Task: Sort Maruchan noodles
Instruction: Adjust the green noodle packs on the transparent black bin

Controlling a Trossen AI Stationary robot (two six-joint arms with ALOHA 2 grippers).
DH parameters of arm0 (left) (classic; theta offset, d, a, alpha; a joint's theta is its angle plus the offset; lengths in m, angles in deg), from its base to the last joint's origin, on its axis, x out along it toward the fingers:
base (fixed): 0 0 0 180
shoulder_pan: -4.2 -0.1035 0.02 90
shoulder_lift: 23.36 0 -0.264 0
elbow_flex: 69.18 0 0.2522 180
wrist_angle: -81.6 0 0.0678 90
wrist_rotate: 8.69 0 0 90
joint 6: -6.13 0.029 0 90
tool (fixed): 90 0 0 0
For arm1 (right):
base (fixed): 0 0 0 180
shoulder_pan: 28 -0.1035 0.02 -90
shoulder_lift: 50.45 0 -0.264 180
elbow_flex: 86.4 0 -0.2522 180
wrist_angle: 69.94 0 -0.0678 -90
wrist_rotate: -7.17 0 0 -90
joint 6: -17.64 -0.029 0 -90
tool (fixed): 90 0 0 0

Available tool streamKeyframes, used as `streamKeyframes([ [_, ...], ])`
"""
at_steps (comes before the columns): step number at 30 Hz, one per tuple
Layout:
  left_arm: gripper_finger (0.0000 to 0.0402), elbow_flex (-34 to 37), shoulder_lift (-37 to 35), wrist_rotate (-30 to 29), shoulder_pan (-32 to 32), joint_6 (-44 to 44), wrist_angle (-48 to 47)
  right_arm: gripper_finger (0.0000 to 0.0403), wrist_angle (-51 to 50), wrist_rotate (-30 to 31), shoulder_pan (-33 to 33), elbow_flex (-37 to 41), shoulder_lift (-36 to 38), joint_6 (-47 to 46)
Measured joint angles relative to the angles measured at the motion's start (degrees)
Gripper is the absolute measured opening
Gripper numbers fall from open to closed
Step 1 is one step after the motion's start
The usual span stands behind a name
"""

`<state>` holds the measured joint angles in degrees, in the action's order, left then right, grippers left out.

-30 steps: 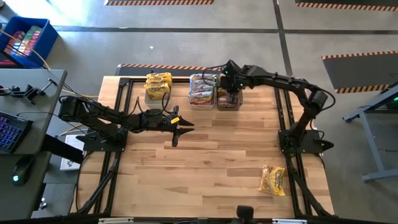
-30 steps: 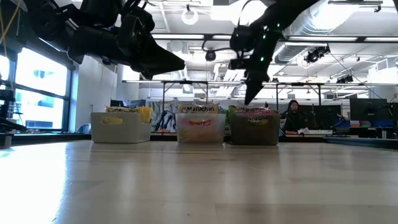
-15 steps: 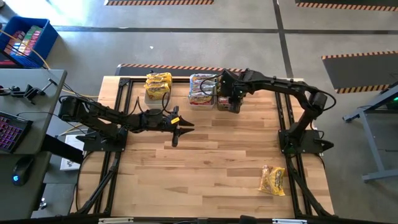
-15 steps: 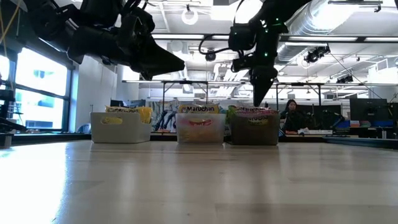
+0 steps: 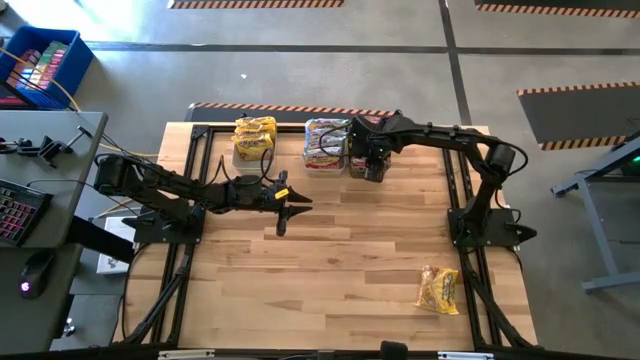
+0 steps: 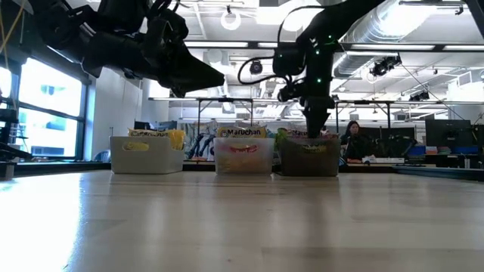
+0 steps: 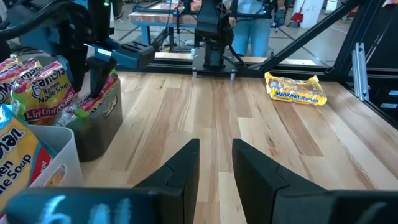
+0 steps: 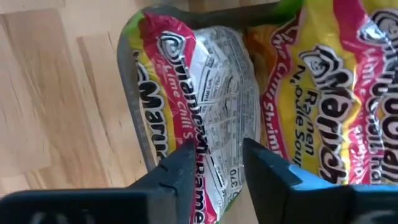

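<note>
Hovering right tool (image 8: 217, 168) (parted) over packet (image 8: 211, 99).

You are looking at two black arms, each built of slim tubular links joined by bulkier rounded joint housings. The left arm (image 5: 180, 190) is showing a small yellow patch near its wrist in the high view, and a thin cable is looping above that wrist. The right arm (image 5: 450, 140) is carrying a black cable that is arching beside its wrist in the low view, where small green lights are glowing on the housing. The left gripper (image 7: 214, 163) is ending in two flat, tapered matte-black fingers (image 7: 181, 167). The right gripper (image 8: 217, 165) is showing the same dark, wedge-shaped fingers (image 8: 177, 171).
</note>
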<state>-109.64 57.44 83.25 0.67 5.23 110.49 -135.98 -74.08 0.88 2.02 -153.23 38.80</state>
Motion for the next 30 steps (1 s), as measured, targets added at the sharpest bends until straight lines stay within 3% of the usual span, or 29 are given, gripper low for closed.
streamKeyframes([
  [8, 0.0087, 0.00, 0.00, 0.00, -0.02, 0.04, 0.00, 0.0007, 0.32, -0.19, -0.02, 0.00, 0.00, 2.86],
  [19, 0.0087, 0.00, 0.00, -0.01, -0.01, 0.07, 0.00, 0.0001, 2.79, 5.09, 0.00, -0.09, 0.42, 4.68],
  [26, 0.0087, 0.00, 0.00, -0.02, -0.01, 0.07, -0.02, 0.0000, 6.48, 12.24, 0.40, -0.11, 1.51, 5.90],
  [30, 0.0087, 0.00, 0.00, -0.02, -0.01, 0.07, -0.12, 0.0000, 8.50, 11.94, 0.97, -0.11, 1.64, 5.90],
])
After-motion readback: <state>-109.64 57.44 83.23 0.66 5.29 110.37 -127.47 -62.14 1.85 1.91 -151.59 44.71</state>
